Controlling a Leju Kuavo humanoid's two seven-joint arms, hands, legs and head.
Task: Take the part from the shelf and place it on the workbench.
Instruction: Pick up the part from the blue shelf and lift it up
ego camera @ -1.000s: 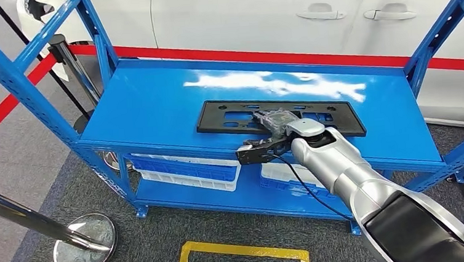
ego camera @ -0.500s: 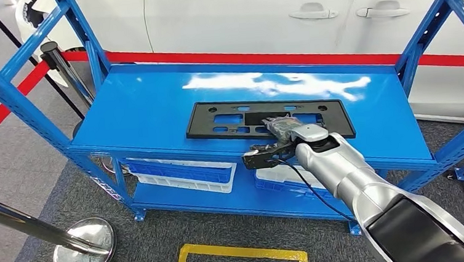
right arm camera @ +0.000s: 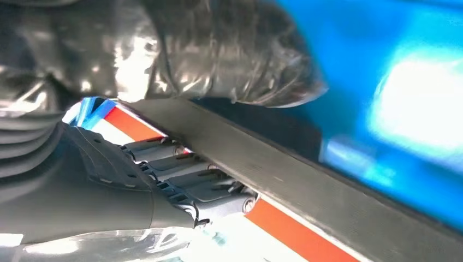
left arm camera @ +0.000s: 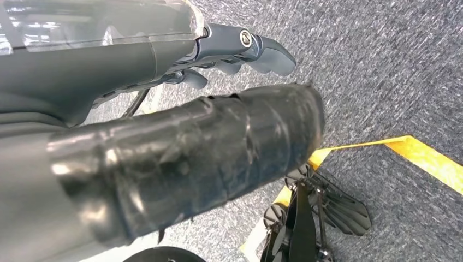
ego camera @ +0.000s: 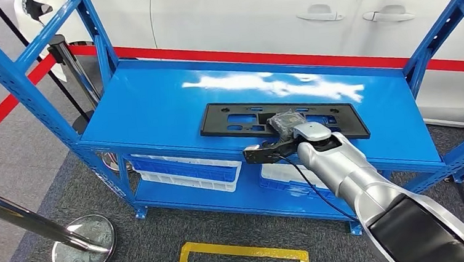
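Right wrist view shows my right hand [right arm camera: 164, 136] clamped on the black plate frame's [ego camera: 281, 119] edge; I'd lift level, clearing the shelf [ego camera: 147, 106] lip.

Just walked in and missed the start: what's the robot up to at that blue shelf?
The robot's right hand is gripping the near edge of a flat black plastic frame lying on the top level of the blue shelf, fingers above and thumb below. The frame looks not yet lifted. The left hand hangs open over the carpet.
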